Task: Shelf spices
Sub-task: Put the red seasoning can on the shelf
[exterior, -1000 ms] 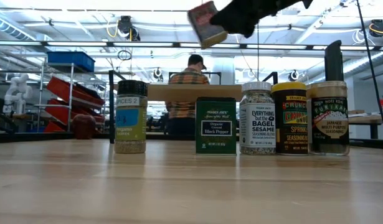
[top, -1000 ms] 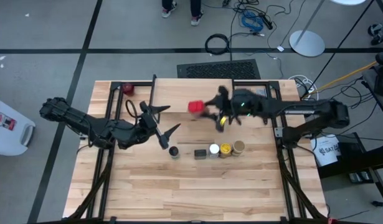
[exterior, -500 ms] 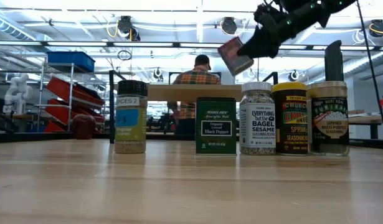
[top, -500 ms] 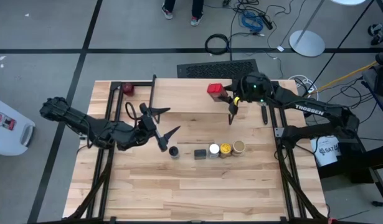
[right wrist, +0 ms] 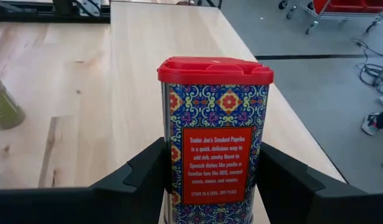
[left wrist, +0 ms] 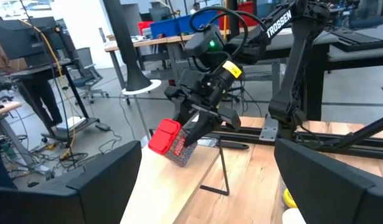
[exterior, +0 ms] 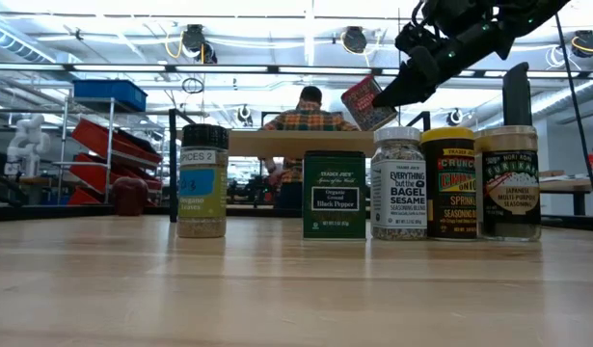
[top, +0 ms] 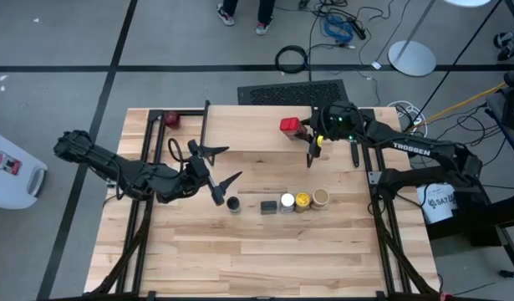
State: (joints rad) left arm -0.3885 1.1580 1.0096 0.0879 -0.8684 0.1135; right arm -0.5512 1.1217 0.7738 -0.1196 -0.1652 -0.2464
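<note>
Right gripper (top: 302, 127) is pinching the red square tin (top: 290, 125) between its two dark fingers (right wrist: 147, 174), one on each side of the tin's patterned body, and is holding it tilted above the shelf (top: 257, 128), over the right half of its light plank top. In the low view the tin (exterior: 365, 102) is hanging just above the plank, apart from it, with its red lid pointing up and away from the gripper.

Left gripper (top: 215, 171) is hovering with its fingers spread wide and empty, just in front of the shelf, toward its left end.

Five other spices are standing upright in a row in front of the shelf, nearer its right half: the dark-capped jar (exterior: 202, 180) is sitting a little apart at the row's left end, then the dark green tin (exterior: 335, 194), the white-capped jar (exterior: 398, 183), the yellow-topped jar (exterior: 448, 183) and the tan-topped jar (exterior: 509, 182), these four standing close together. None of them is on the shelf.

A person in a plaid shirt (exterior: 301, 120) is standing in the room beyond the shelf, back turned.
</note>
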